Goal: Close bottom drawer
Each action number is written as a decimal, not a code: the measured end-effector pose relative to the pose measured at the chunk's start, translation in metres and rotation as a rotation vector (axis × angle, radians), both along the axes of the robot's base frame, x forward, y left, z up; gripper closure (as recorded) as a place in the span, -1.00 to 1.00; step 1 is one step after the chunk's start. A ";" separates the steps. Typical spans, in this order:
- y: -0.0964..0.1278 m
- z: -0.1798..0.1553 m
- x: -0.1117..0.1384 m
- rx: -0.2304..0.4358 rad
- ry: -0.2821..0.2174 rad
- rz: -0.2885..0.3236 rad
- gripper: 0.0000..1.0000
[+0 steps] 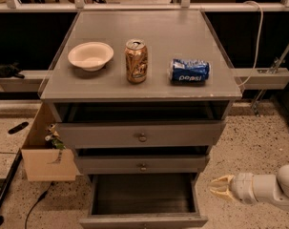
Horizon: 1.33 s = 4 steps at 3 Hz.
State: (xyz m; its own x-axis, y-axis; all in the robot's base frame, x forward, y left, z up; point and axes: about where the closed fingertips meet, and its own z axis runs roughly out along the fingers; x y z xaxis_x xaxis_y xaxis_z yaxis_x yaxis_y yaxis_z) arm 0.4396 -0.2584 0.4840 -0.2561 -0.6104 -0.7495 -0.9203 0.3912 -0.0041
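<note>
A grey desk [182,37] stood in the middle of the view, seen from the front and above. It had three drawers stacked in its front, all pulled out by different amounts.

Three things sat on the desk top in a row. One cream bowl [90,55] was at 9 o'clock. One gold can [136,61] stood upright in the centre. One blue Pepsi can [190,71] lay on its side at 3 o'clock, its length running 9 to 3.

The top drawer [110,134] and middle drawer [110,164] stuck out a little, and each showed one small brass knob. The bottom drawer [143,197] sat lowest, at 6 o'clock of the other two, and was pulled out farthest. It pointed toward 6 o'clock, at the viewer, with its dark inside open upward. Its long axis, the front panel, ran 9 to 3 and met the lower edge of the view.

One claw [214,187], pale yellow on a white arm [263,190], reached in from 3 o'clock above the speckled floor. It pointed toward 9 o'clock and was shut, gripping nothing. It was just beside the bottom drawer's right wall, with a gap between them.

One tan box [41,161] stood on the floor at 9 o'clock of the drawers.
</note>
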 end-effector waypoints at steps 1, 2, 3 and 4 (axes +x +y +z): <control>0.027 -0.029 -0.012 0.088 0.032 -0.028 1.00; 0.050 -0.063 -0.024 0.155 0.073 -0.068 1.00; 0.064 -0.103 -0.035 0.205 0.113 -0.110 1.00; 0.065 -0.103 -0.035 0.203 0.114 -0.108 1.00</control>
